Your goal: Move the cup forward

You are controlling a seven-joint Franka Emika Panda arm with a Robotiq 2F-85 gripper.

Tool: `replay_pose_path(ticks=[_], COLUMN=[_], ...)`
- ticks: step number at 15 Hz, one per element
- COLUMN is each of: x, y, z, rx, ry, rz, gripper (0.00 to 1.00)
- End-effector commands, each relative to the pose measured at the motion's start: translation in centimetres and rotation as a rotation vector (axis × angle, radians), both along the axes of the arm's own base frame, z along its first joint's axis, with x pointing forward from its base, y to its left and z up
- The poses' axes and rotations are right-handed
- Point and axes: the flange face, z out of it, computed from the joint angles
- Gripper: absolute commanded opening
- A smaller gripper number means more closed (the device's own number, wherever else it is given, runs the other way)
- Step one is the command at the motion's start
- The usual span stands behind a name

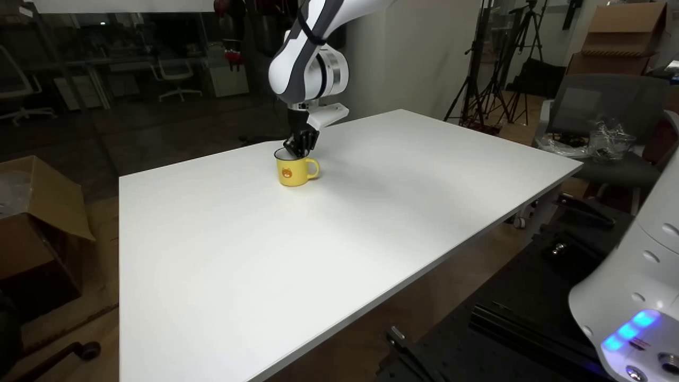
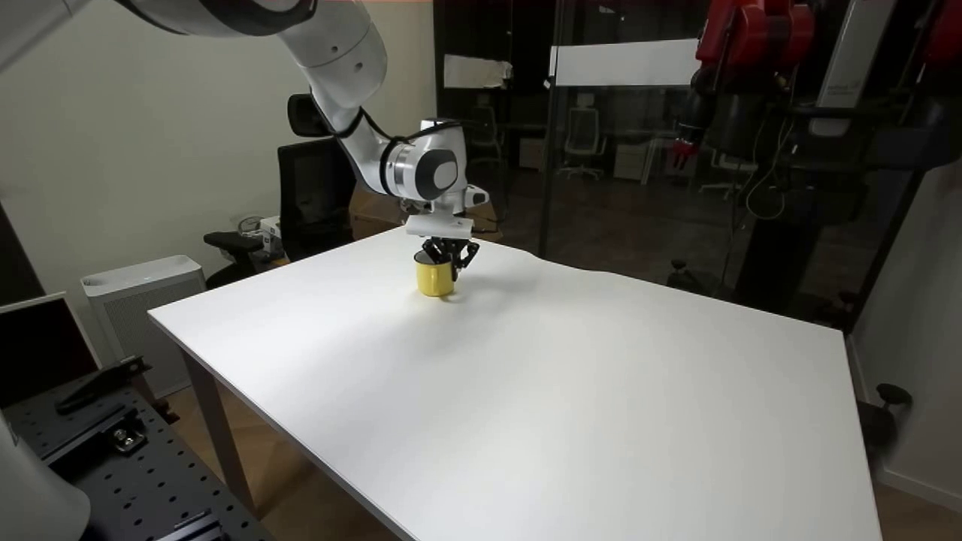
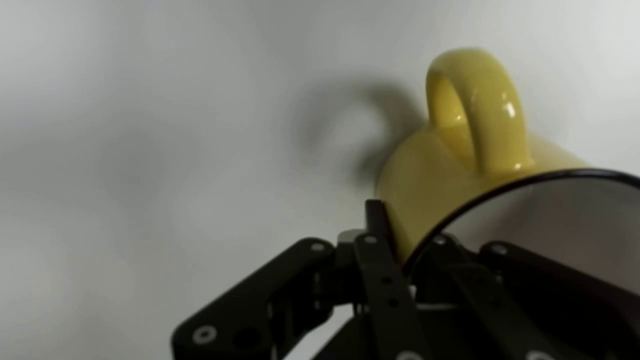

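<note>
Cup (image 1: 293, 171), yellow w/ dark rim, stands upright on white table (image 1: 238, 265) nr its far edge in both exterior views; handle (image 3: 492, 110) sticks out to 1 side. Gripper (image 3: 407, 252) is pinched tight on the cup's wall, 1 finger inside, 1 outside, & in wrist view blocks part of the opening. Arm (image 1: 287, 74) hangs over that spot. Around the table in an exterior view: open cardboard box (image 1: 53, 199) on floor, tripods (image 1: 472, 77), grey chair (image 1: 604, 101) w/ clear plastic (image 1: 610, 140). Also in an exterior view: blk office chair (image 2: 316, 195), white vented box (image 2: 150, 323), red robot arm (image 2: 759, 34) in bg.
</note>
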Motion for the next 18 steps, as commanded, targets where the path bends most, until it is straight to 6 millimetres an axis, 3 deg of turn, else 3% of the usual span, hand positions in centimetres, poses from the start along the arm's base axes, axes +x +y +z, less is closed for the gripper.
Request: replay_pose_path(ticks=[1,6,12,13,15,18], x=[-5.2,-12.1,-22.1,-18.1,-20.8,-21.8], y=[1.3,1.0,-0.4,-0.1,-0.4,-0.5], z=[-0.3,0.2,0.9,0.2,0.3,0.3], rx=[0.001,-0.012,-0.056,-0.034,-0.043,-0.046], ry=[0.024,0.133,0.217,0.21,0.226,0.233], rz=[0.015,-0.052,-0.129,-0.097,-0.104,-0.106], gripper=[0.02,0.02,0.02,0.1,0.1,0.1])
